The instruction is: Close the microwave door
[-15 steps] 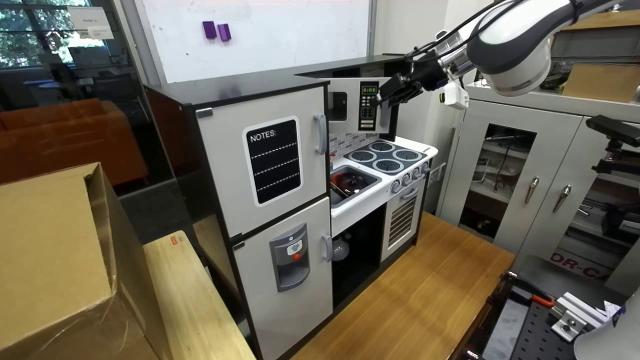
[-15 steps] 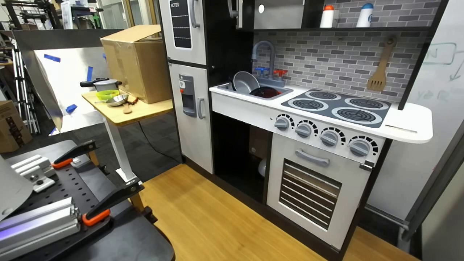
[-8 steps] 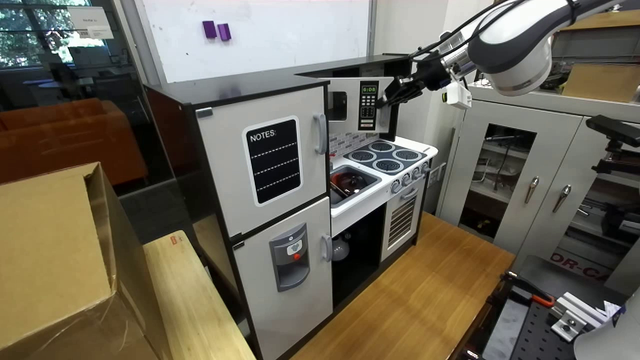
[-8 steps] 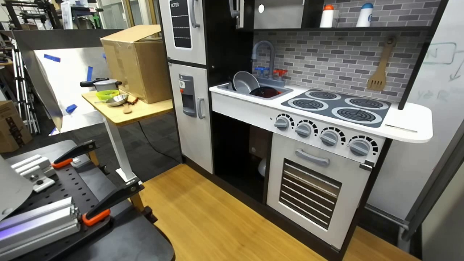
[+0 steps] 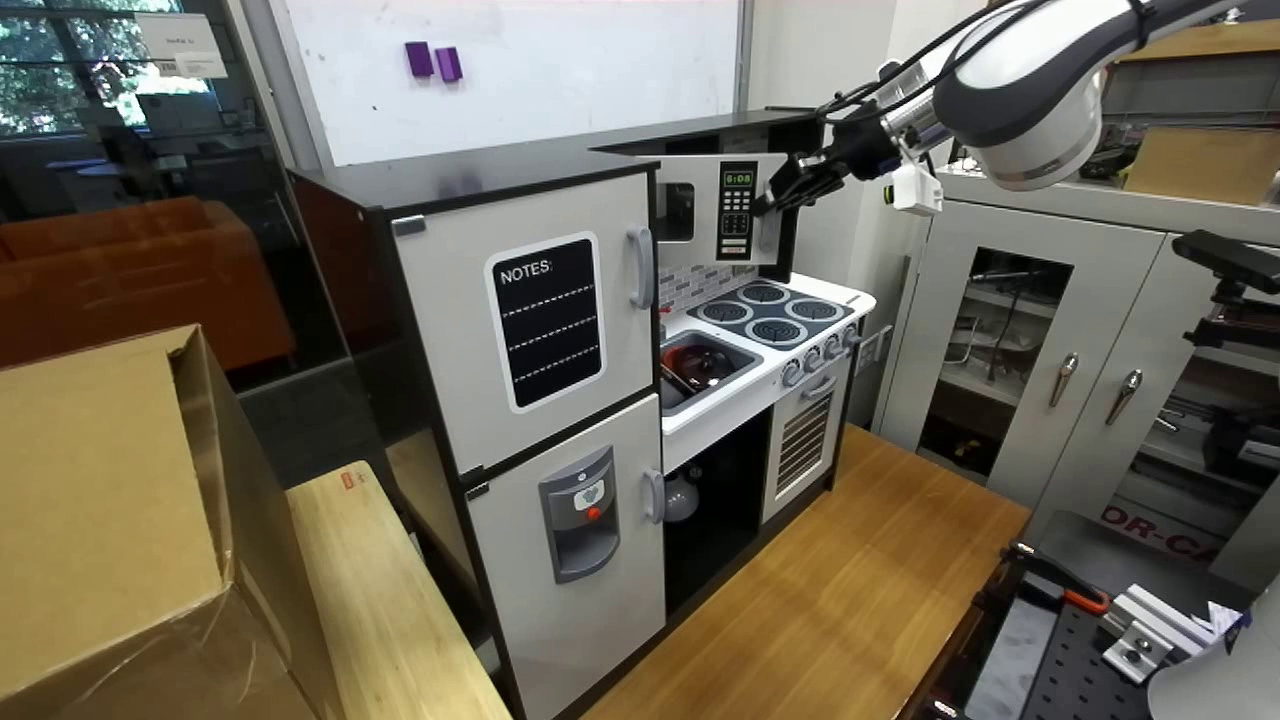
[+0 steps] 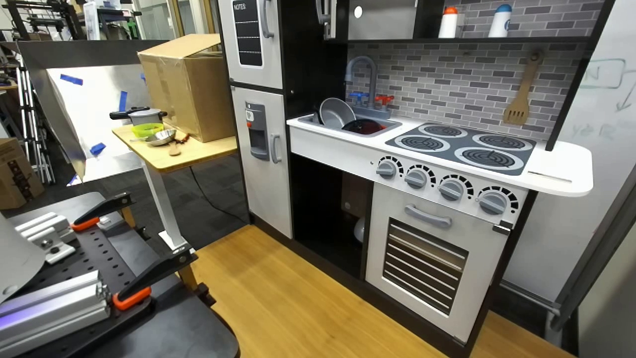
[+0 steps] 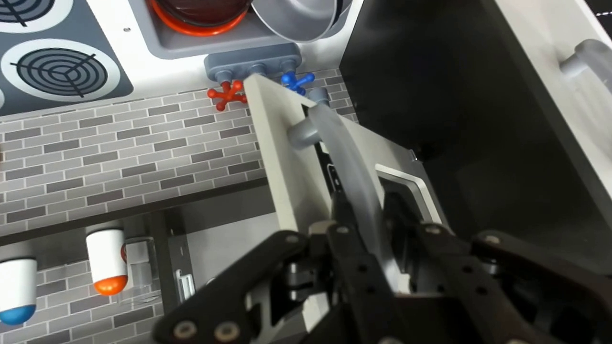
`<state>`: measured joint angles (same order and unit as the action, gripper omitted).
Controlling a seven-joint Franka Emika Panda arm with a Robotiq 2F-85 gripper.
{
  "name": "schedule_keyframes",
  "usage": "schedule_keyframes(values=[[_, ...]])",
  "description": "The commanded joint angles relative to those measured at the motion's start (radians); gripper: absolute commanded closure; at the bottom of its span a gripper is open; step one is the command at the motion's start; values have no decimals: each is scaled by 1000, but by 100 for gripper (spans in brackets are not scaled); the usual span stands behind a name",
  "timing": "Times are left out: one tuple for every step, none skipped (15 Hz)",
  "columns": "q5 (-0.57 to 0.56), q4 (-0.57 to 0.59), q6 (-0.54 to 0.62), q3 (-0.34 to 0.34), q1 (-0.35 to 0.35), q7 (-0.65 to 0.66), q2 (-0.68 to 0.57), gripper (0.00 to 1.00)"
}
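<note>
Whiteboard (image 5: 540, 80) behind a toy kitchen (image 6: 338, 151) with a brick-patterned back wall (image 7: 143, 153). The microwave door (image 5: 705, 215), pale, with a small dark window (image 5: 676, 212) and a printed keypad (image 5: 737, 212), sits high in the unit beside the upper fridge door (image 5: 545, 320). It stands open: its hinged side lies toward that neighbour, and its free edge (image 7: 270, 157) juts out from the compartment (image 6: 382, 22). In the wrist view, the claw (image 7: 369, 203) is narrowed about the grey handle (image 7: 346, 153), one finger (image 7: 342, 212) on each side and the bar filling the gap; it appears to have hold of the handle, though the pads are too dark to trace.

Handling, as judged: the panel appears thin, rigid and light, so a gentle push should swing it. The handle, a smooth bowed bar raised on a post, looks stiff but may be slippery, and the fingers could slide along it or twist as the door turns. Its middle span offers the soundest hold, lying near the free edge, where leverage is greatest. Since the door can travel only in an arc, the claw should follow that curve; a straight shove could strain the hinged side, probably the weakest part.
</note>
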<state>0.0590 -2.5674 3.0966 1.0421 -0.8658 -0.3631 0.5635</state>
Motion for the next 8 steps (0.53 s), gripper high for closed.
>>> schedule_keyframes(values=[[3, 28, 19, -13, 10, 35, -66, 95], [4, 29, 22, -15, 12, 36, -73, 95], [4, 32, 26, -17, 15, 38, -81, 95], [4, 34, 30, -20, 21, 40, -91, 95], [4, 36, 32, -26, 28, 44, -103, 95], [3, 38, 34, -32, 37, 47, -115, 95], [4, 41, 37, -44, 51, 55, -133, 95], [5, 44, 39, -52, 61, 60, -148, 95]])
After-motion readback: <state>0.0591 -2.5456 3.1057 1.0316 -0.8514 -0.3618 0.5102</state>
